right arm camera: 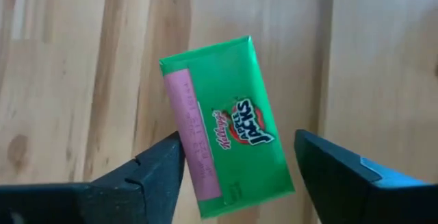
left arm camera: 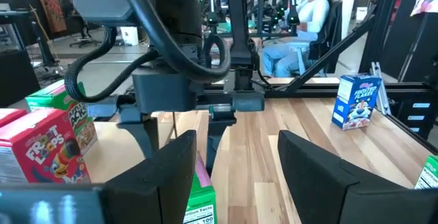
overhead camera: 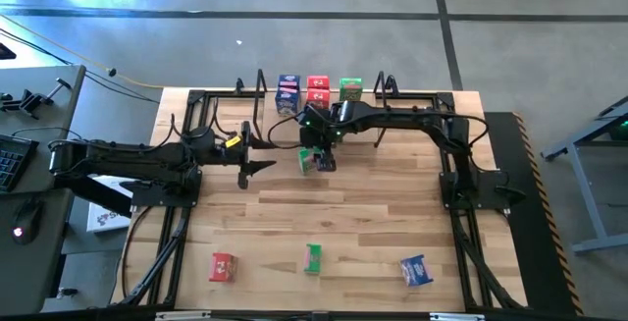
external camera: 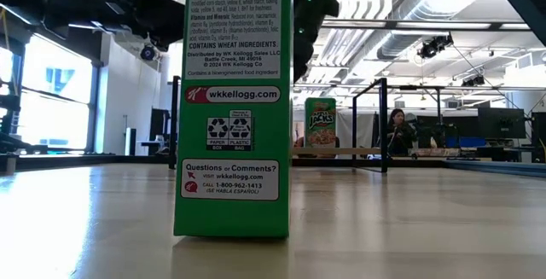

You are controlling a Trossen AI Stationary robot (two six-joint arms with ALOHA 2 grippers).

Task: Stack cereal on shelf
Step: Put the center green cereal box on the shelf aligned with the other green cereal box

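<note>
Green cereal box [right arm camera: 229, 125] between right tool's [right arm camera: 239, 169] spread fingers, one touching, left tool [left arm camera: 236, 176] open, empty.

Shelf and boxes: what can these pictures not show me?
Shelf: low view, the front green box hides its left part.
Front green box: low view, its top is cut off by the edge.
Boxes on the shelf: high view, too small to count layers.
Right end effector: right wrist view, contact with the middle green box is unclear.

plank table [overhead camera: 373, 213] bears red box [overhead camera: 223, 267], green box [overhead camera: 313, 258], blue box [overhead camera: 416, 270] along its near edge.
</note>
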